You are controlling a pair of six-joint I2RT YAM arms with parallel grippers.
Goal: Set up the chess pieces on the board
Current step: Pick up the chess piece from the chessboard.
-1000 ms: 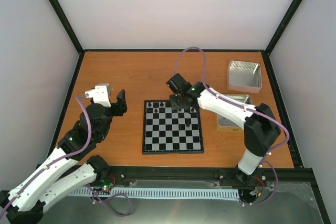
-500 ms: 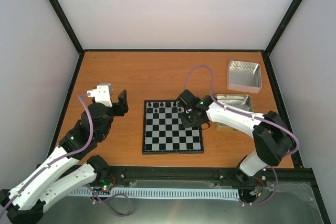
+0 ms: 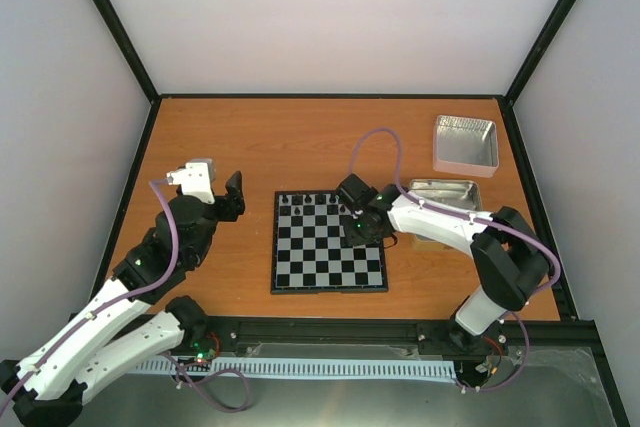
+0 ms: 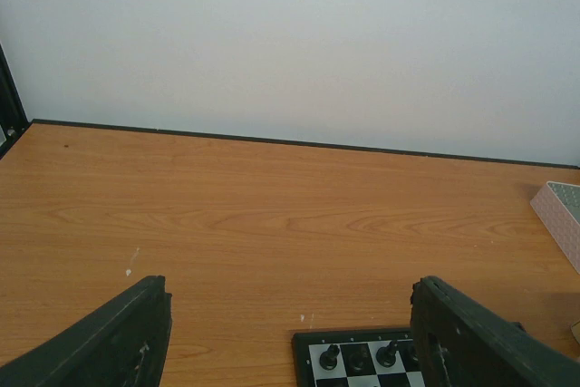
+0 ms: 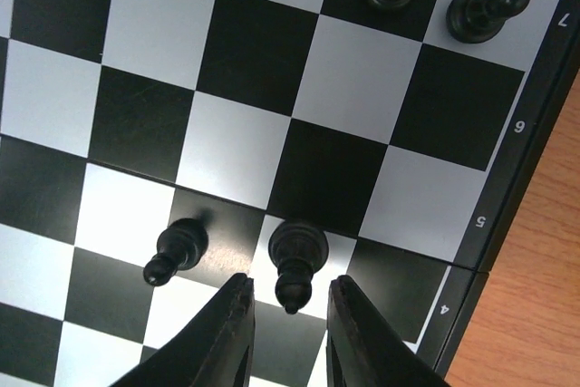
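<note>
The board (image 3: 310, 265) lies mid-table; its corner shows in the left wrist view (image 4: 304, 348). Black chess pieces (image 3: 303, 197) stand along its far row. In the right wrist view, two black pieces stand near the board's right edge: one (image 5: 297, 251) between my fingertips (image 5: 234, 324) with small gaps either side, the other (image 5: 176, 251) just left of it. My right gripper (image 5: 288, 289) (image 3: 360, 228) is open, low over the board's right side. My left gripper (image 3: 232, 197) (image 4: 292, 314) is open and empty, left of the board.
Two silver tins stand at the right: one at the back (image 3: 466, 144), one (image 3: 447, 190) beside the board, partly under the right arm. A tin's edge shows in the left wrist view (image 4: 560, 217). Three more black pieces (image 5: 483, 11) stand on the far rows.
My right gripper has moved from the board's far row toward me, to its right middle, and lowered around a piece. The left arm has barely moved.
</note>
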